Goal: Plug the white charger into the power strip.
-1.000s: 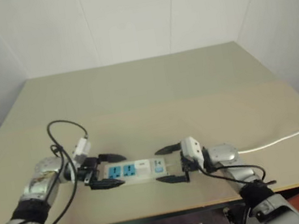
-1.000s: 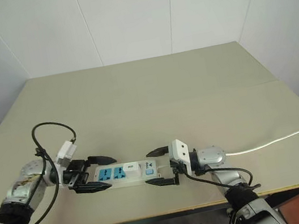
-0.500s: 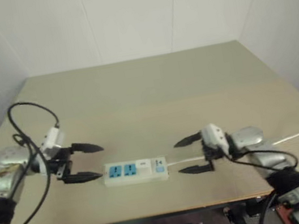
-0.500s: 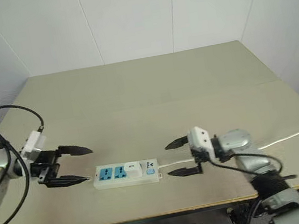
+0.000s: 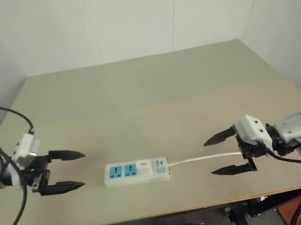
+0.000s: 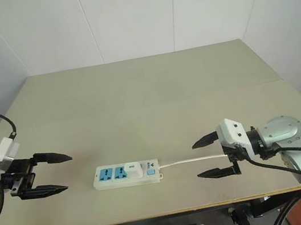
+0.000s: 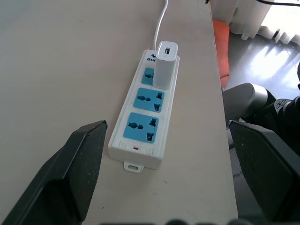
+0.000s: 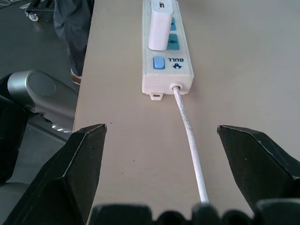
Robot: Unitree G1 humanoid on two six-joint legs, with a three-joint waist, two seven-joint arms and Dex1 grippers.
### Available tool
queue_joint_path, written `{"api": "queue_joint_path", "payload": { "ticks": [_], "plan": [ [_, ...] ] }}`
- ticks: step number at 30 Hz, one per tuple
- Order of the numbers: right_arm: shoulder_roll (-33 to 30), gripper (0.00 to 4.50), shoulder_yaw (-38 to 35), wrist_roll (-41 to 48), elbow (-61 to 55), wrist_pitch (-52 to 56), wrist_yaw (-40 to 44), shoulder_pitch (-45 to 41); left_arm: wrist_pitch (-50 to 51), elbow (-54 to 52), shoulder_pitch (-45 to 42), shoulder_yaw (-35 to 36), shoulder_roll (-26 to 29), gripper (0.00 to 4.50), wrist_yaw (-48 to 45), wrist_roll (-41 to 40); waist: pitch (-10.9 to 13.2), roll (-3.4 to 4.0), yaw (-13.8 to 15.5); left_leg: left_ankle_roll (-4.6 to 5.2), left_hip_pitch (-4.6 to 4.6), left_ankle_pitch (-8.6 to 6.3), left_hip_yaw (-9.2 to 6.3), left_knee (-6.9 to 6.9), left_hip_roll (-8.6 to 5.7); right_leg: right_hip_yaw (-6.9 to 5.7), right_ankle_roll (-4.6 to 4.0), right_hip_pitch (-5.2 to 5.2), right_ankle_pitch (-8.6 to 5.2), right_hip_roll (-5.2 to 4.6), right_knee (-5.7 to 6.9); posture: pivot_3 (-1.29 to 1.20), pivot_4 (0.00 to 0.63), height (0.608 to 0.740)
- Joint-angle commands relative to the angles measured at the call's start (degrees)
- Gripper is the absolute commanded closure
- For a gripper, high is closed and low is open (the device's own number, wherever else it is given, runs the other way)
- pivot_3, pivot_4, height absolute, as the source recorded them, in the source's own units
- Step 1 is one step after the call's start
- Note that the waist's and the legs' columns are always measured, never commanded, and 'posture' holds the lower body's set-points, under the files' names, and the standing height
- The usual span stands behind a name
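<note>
Left eye view: power strip (image 5: 136, 171) flat on the surface (image 5: 154, 97), between the two tools and well apart from each. Left tool (image 5: 62, 172) spread wide, empty, fingertips aimed at the strip's socket end. Right tool (image 5: 227, 153) likewise spread wide and empty, hanging over the thin white cord (image 5: 204, 159) that leaves the strip's switch end.

Right eye view: white charger (image 6: 130, 170) standing in the socket nearest the switch end, on the right tool's side of the two bare blue sockets.

Left wrist view: straight ahead of the open black fingers (image 7: 77, 168), two free blue sockets first, then the charger upright beyond them, apparently seated flush.

Right wrist view: cord running from between the fingers to the strip's end, then the blue switch (image 8: 159, 62), then the charger just past it.

Judgement: plugging step looks finished, both tools clear of the work. Next move calls for little beyond keeping clear of the cord; perhaps a seating check.

Count: one strip, one charger, three sockets, one cord, two tools.
</note>
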Motion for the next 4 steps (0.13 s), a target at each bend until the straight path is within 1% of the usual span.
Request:
{"api": "queue_joint_path", "payload": {
  "ticks": [1, 4],
  "plan": [
    [-0.42, 0.05, -2.71, 0.44, -0.97, -0.94, -1.12, 0.45, 0.07, -1.23, 0.26, 3.26, -0.13, 0.00, -0.20, 0.47, 0.00, 0.00, 0.08, 0.00, -0.01, 0.00, 0.00, 0.00, 0.00, 0.00, 0.00, 0.00, 0.00, 0.00, -0.02, 0.00, 0.150, 0.740],
    [-0.24, 0.05, -3.26, 0.30, -0.91, -1.18, -2.03, 0.41, -0.59, -0.93, 0.61, 4.01, -1.02, 0.00, -0.20, 1.08, 0.00, 0.00, 0.07, 0.00, -0.04, 0.00, 0.01, 0.00, 0.00, 0.00, -0.01, -0.01, 0.01, 0.00, -0.07, 0.00, 0.150, 0.740]
  ]
}}
